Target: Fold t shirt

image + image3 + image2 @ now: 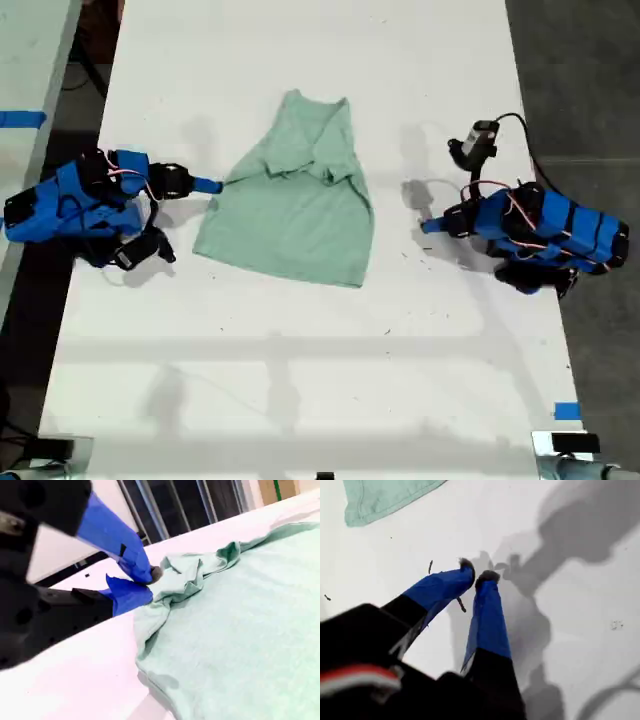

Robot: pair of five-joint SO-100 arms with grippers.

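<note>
The t shirt is pale mint green and lies wrinkled on the white table, narrow neck end toward the far edge, with part of it folded over near the middle. My second gripper comes in from the exterior view's left and meets the shirt's side edge. In the second wrist view its blue fingertips are closed at a bunched fold of the t shirt. My first gripper rests on bare table at the exterior view's right, apart from the cloth. Its tips are together on nothing, with a t shirt corner beyond them.
A blue tape mark sits near the table's near corner at the exterior view's right. Dark floor runs along that side. Another pale surface with blue tape stands at the exterior view's left. Small dark specks dot the tabletop.
</note>
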